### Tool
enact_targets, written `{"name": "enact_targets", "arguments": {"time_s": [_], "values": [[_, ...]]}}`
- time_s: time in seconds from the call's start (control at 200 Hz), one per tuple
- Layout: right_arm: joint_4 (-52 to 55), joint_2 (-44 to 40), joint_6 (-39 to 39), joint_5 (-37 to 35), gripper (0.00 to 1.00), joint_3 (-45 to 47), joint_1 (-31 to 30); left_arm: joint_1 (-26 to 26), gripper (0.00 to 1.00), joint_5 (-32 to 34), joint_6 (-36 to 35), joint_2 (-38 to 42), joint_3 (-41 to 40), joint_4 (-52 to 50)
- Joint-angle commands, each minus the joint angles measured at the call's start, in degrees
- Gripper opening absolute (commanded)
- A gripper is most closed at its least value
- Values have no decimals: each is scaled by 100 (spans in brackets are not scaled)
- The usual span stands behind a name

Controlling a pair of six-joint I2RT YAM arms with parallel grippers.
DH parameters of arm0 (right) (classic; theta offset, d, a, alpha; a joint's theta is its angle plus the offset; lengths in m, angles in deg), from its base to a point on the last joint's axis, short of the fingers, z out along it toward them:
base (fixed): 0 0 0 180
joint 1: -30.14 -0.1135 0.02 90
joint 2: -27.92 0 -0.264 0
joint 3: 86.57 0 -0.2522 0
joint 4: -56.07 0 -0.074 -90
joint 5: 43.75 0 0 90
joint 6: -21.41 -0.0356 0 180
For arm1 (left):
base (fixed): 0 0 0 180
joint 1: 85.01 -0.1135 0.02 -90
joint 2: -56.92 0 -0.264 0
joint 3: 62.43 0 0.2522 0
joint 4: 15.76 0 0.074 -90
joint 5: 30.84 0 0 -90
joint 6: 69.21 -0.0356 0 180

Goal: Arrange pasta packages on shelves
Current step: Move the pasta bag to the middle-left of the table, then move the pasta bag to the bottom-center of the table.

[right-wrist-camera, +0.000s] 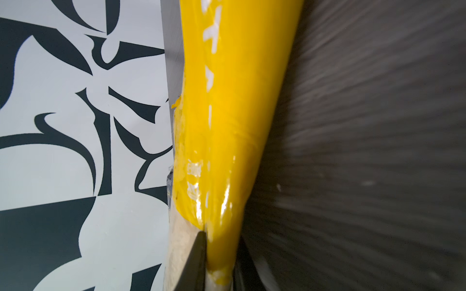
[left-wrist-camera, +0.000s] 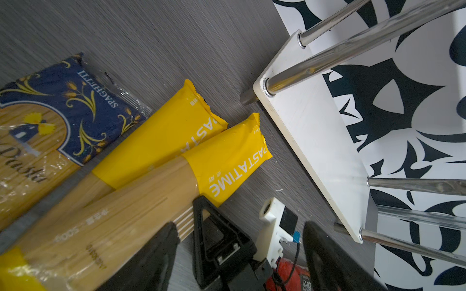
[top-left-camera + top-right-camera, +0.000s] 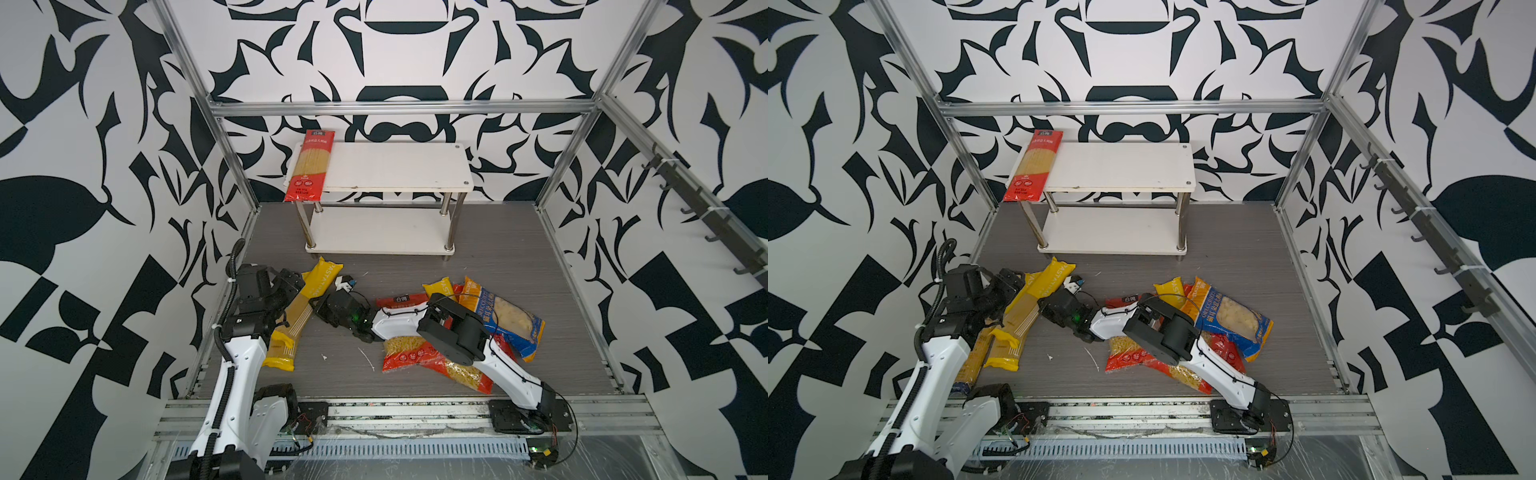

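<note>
**One pack on the rack, the rest on the tabletop**

The two-tier rack (image 3: 395, 166) carries one red spaghetti pack (image 3: 309, 166) on the left end of its top board, overhanging the front edge. On the tabletop (image 3: 498, 257) lie three yellow PASTATIME packs (image 2: 161, 136), one dark-blue spaghetti pack (image 2: 63, 100), a second red spaghetti pack (image 3: 399, 299), one blue-orange bag (image 3: 505, 318) and what look like two red fusilli bags (image 3: 409, 355). The right gripper (image 1: 220, 254) has its jaws pinched on one PASTATIME pack (image 2: 227, 161) near its end. The left gripper (image 3: 293, 282) has its jaws wide.
</note>
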Motion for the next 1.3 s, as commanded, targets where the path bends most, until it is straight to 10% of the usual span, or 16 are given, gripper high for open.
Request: {"name": "enact_targets", "arguments": {"time_s": [0.0,0.435,0.625,0.925,1.295], "values": [[-265,-554,391,180,7,357,27,11,82,-61,-79,68,199,-191],[347,-1626,1303,1253,5,1646,346,570,82,49,-80,-121,280,-165],[1293,-2040,2210,1583,30,1643,439,1055,82,156,-80,-272,353,-173],[2145,-3398,3107,1937,37,2656,864,1788,82,404,-21,-251,286,-245],[5879,-6170,4920,880,43,3727,1593,4101,82,1292,298,-162,-295,301]]}}
